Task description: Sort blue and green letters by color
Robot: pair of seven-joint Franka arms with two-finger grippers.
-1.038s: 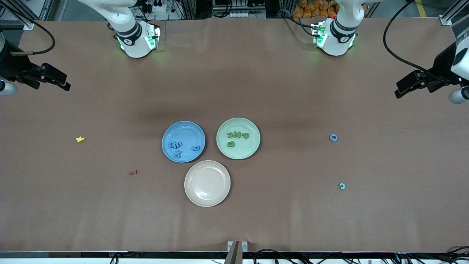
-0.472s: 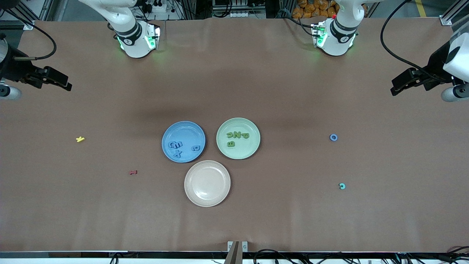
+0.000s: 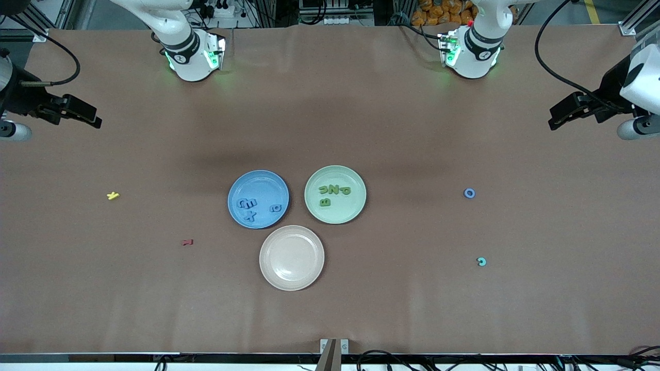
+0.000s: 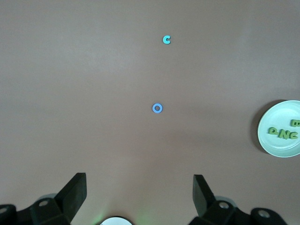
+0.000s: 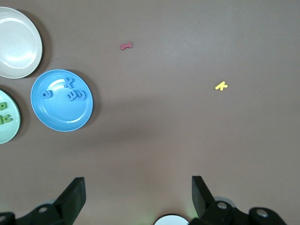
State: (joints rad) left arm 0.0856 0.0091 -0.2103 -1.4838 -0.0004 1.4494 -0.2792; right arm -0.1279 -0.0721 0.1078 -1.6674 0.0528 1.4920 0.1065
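Up front, front view: matte brown counter [image 3: 392, 123], smooth, faint creases. Three round glossy plates clustered mid-counter: blue plate [image 3: 258, 178], green plate [image 3: 335, 172] beside it toward the left arm's end, cream plate [image 3: 292, 237] at 6 o'clock of the pair, nearer the camera. Flat foam blue letters [image 3: 248, 208] lie on the blue plate; olive green letters [image 3: 333, 194] lie on the green plate, one letter apart from the row of others. Loose blue ring O [image 3: 469, 193] and teal C [image 3: 481, 262] sit on bare counter toward the left arm's end, C nearer the camera, well apart. Yellow letter [image 3: 113, 196] and dark red letter [image 3: 187, 242] lie toward the right arm's end. Right gripper hangs near that end's counter edge, left gripper near the other; both arms wait, nothing held.

Left wrist view: black blocky jaws spread wide, left gripper [image 4: 139, 187] empty; ring O [image 4: 157, 108] at 12 o'clock of it, C [image 4: 166, 40] higher at 12.

Right wrist view: right gripper [image 5: 138, 190], jaws spread, empty; yellow letter [image 5: 221, 86] at 1 o'clock, dark red [image 5: 126, 46] at 12, blue plate [image 5: 47, 112] at 10.
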